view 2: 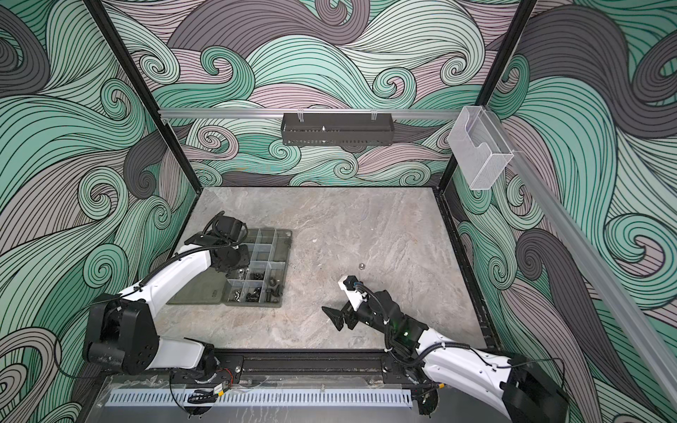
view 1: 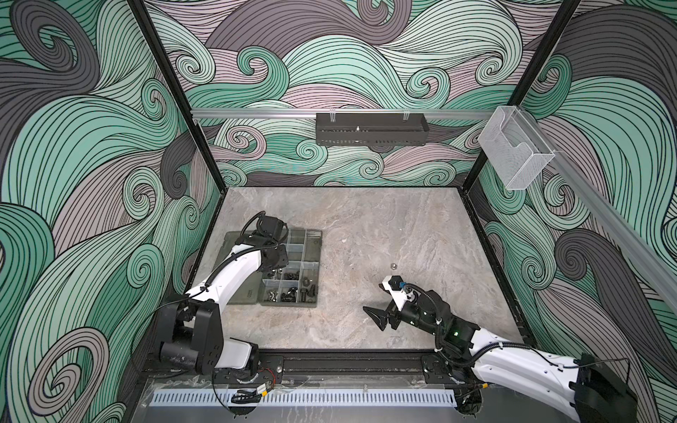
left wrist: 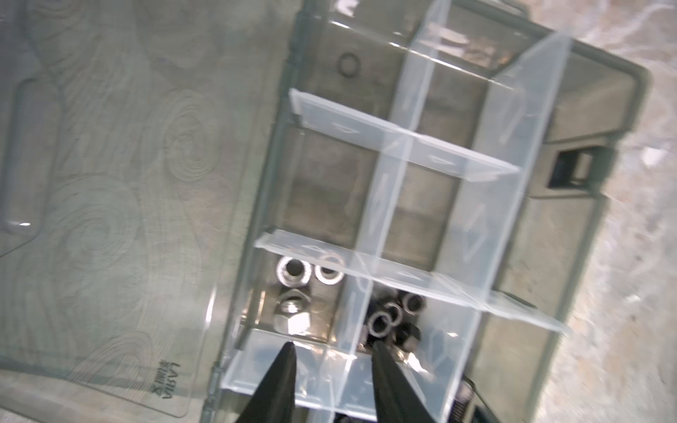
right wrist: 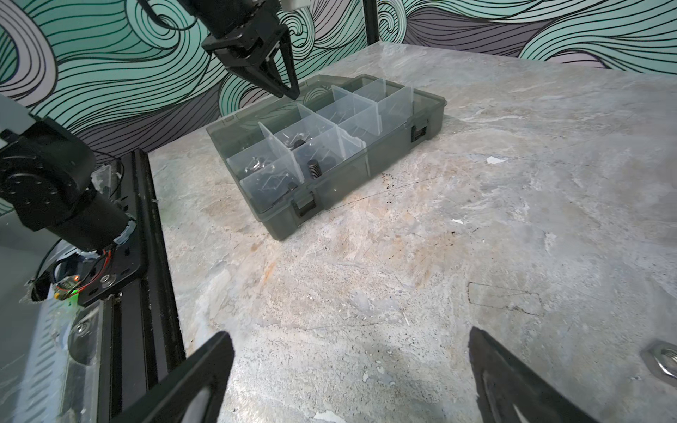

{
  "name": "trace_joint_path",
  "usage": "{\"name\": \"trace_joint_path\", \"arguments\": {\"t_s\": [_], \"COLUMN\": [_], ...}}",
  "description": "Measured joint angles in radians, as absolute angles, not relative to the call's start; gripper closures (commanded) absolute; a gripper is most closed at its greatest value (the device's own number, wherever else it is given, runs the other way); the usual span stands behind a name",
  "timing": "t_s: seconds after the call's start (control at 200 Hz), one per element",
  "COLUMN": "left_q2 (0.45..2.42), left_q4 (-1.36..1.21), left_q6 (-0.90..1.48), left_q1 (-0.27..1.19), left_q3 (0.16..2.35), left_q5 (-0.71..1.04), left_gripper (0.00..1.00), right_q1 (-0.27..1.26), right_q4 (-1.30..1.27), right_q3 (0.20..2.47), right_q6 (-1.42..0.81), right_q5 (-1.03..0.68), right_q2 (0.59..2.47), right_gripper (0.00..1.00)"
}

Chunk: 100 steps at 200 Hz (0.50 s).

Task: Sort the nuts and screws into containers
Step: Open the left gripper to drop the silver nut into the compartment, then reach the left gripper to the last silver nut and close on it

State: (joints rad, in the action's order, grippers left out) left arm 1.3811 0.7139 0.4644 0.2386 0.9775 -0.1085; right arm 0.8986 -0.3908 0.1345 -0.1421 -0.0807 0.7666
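A loose nut (right wrist: 661, 362) lies just beside the wide, empty right end effector (right wrist: 348, 335), well apart from the part-open left end effector (left wrist: 333, 346) above the containers (left wrist: 329, 175).

My left arm (view 1: 234, 273) reaches forward from its base with the elbow bent, and the wrist is turned so that my left gripper (left wrist: 334, 346) points downward. Its jaws stand partly parted, with a clear gap between the black fingertips (left wrist: 289, 360). In both top views the wrist hides them, so I'd only call their tilt steep. My right arm (view 1: 513, 362) stretches low toward the middle. My right gripper (right wrist: 348, 333) is spread wide and lies nearly level.
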Motion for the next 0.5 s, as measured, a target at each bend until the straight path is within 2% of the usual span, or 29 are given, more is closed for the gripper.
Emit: {"name": "trace_joint_path", "arguments": {"t_s": [0.305, 0.5], "left_q2": [1.401, 1.551], "left_q4": [0.725, 0.711], "left_q6": [0.452, 0.436], "left_q1": [0.366, 0.527], "left_q3": [1.063, 1.225], "left_q5": [-0.089, -0.067], "left_gripper": [0.61, 0.61], "right_q1": [0.769, 0.605], "right_q4": [-0.299, -0.226], "right_q3": [0.136, 0.136], "right_q6": [-0.205, -0.287], "right_q5": [-0.051, -0.054], "right_q2": [0.656, 0.653], "right_gripper": [0.0, 0.0]}}
